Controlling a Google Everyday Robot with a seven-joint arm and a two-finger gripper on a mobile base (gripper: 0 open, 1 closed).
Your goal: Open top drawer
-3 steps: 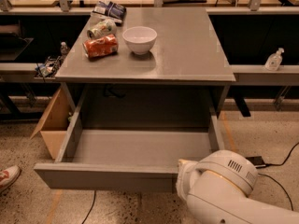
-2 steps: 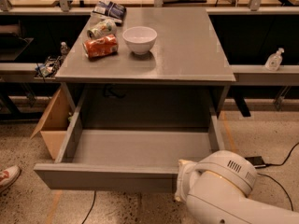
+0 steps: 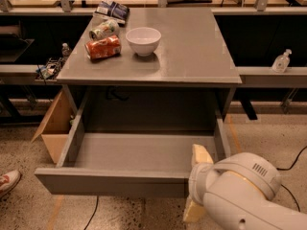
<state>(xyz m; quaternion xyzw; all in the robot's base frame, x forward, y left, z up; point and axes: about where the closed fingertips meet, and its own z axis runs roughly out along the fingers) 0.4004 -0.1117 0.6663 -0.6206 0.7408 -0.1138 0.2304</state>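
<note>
Top drawer (image 3: 110,182) pulled far out below table top (image 3: 192,56), grey box inside bare, front panel low in view

Risks, as judged:
- more pull: box may leave rails or drop at front
- pull from right end only: may skew and jam drawer
- arm body close at right corner: possible bump
- jolt may roll can (image 3: 102,47) or shift bowl (image 3: 143,40)

Gripper (image 3: 196,171) at right end of drawer front, touching it, mostly hidden behind arm joint; fully open, holding nothing

Opened wider — gripper (image 3: 197,183) (at top drawer (image 3: 115,182))
</note>
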